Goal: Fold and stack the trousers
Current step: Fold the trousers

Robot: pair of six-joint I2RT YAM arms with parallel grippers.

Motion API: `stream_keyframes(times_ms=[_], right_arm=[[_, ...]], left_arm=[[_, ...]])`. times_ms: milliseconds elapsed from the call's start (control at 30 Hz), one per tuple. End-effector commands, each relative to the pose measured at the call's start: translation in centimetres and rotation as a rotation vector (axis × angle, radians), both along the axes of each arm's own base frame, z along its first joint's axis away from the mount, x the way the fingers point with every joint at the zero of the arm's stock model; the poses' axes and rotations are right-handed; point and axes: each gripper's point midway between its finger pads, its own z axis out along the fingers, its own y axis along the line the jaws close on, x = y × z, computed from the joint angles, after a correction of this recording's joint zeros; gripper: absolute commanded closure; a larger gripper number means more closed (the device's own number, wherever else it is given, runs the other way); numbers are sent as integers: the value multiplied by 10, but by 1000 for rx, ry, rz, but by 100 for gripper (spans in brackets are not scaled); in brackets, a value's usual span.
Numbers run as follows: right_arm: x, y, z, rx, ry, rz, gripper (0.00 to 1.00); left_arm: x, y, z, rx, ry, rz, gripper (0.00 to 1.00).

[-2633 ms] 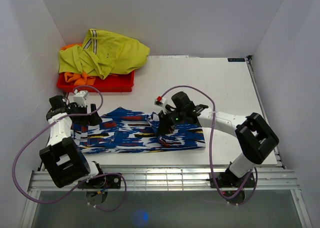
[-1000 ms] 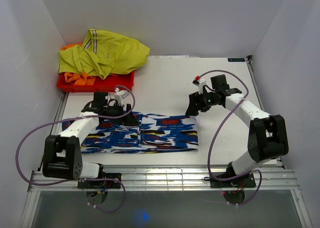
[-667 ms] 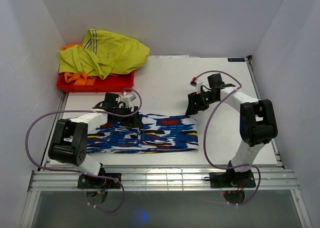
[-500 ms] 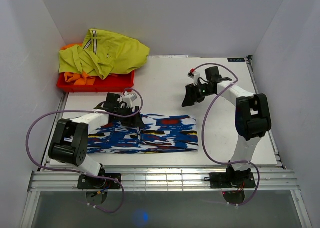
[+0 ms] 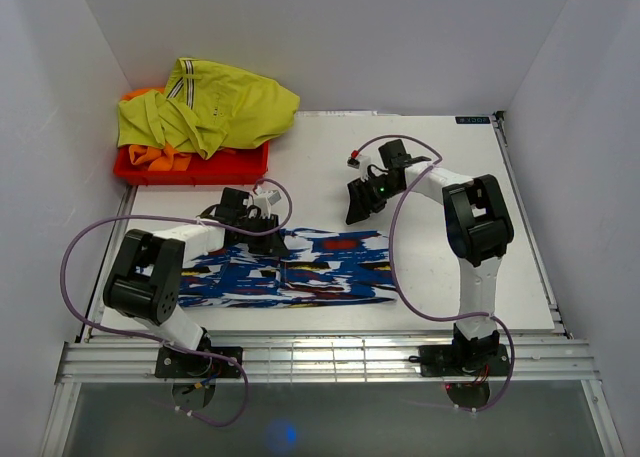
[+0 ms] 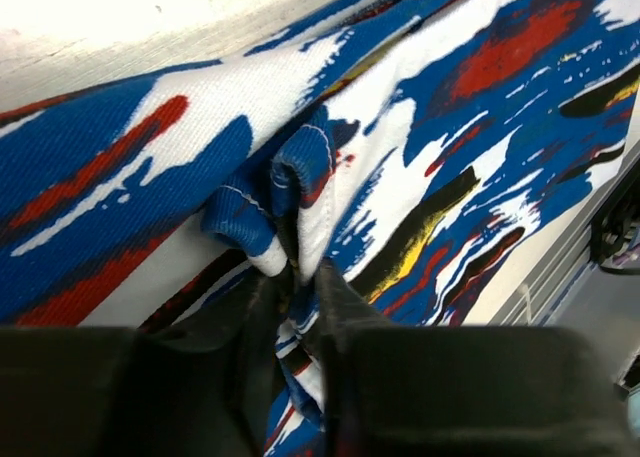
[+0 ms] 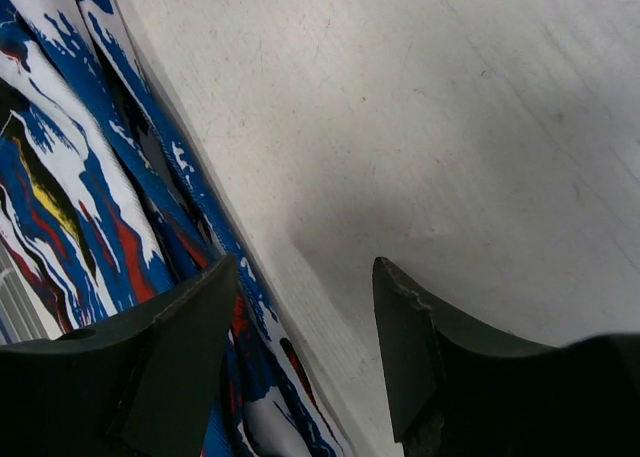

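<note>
Trousers (image 5: 300, 267): blue, with white, red, black and yellow blotches. They lie flat on the desk (image 5: 430, 157) as a long left-right strip, on the near side of the red tray (image 5: 195, 167) and running off to its right, not touching it.

Left claw (image 5: 266, 239): near side of the tray, at the strip's far edge. The wrist view has the left claw (image 6: 300, 277) clenched on a bunched, stitched fold of the cloth (image 6: 450, 127).

Right claw (image 5: 353, 213): well to the right of the tray. The wrist view shows the right claw (image 7: 303, 267) released, fingers spread, nothing between them. It is over bare desk, with the trousers' edge (image 7: 60, 207) just beside it.

On the tray: a yellow-green garment (image 5: 210, 107) heaped over an orange garment (image 5: 150, 155).
</note>
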Motion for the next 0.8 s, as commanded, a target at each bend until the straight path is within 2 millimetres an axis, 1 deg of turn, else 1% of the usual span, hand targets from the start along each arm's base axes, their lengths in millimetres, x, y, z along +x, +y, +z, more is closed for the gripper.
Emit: stream_keyframes(times_ms=[0, 33, 67, 100, 133, 167, 200, 300, 367, 400, 500, 600, 667, 767], right_arm=[[-3, -4, 1, -14, -28, 25, 38], [-2, -5, 1, -18, -34, 27, 39], [-3, -5, 1, -20, -36, 28, 39], [-3, -5, 1, -23, -38, 30, 39], [-3, -6, 2, -25, -47, 34, 41], [-2, -7, 1, -35, -51, 35, 42], [-3, -9, 0, -44, -48, 37, 43], [-2, -13, -4, -73, -55, 43, 44], [-2, -17, -6, -94, -64, 42, 45], [-3, -18, -5, -98, -69, 43, 45], [-3, -21, -7, -117, -77, 41, 45], [-4, -24, -7, -129, -86, 42, 45], [-4, -26, -7, -137, -90, 44, 48], [-4, -29, -10, -157, -94, 50, 51]], left_arm=[[-1, -11, 21, -59, -17, -31, 74], [-1, -12, 25, -64, -22, -34, 77], [-3, -13, 34, -76, -29, -42, 81], [-2, -13, 38, -75, -35, -39, 86], [-2, -13, 43, -77, -42, -38, 96], [-5, -12, 47, -74, -34, -35, 100], [-2, -13, 59, -83, -57, -33, 100], [-9, -12, 73, -95, -54, -32, 100], [-14, -11, 74, -92, -33, -22, 100], [-20, -9, 72, -83, -8, -20, 100], [-21, -1, 64, -31, 3, 0, 100], [-16, 14, 39, 79, 19, 42, 100], [-19, 21, 20, 125, 70, 60, 100], [-15, 29, 6, 183, 88, 86, 100]])
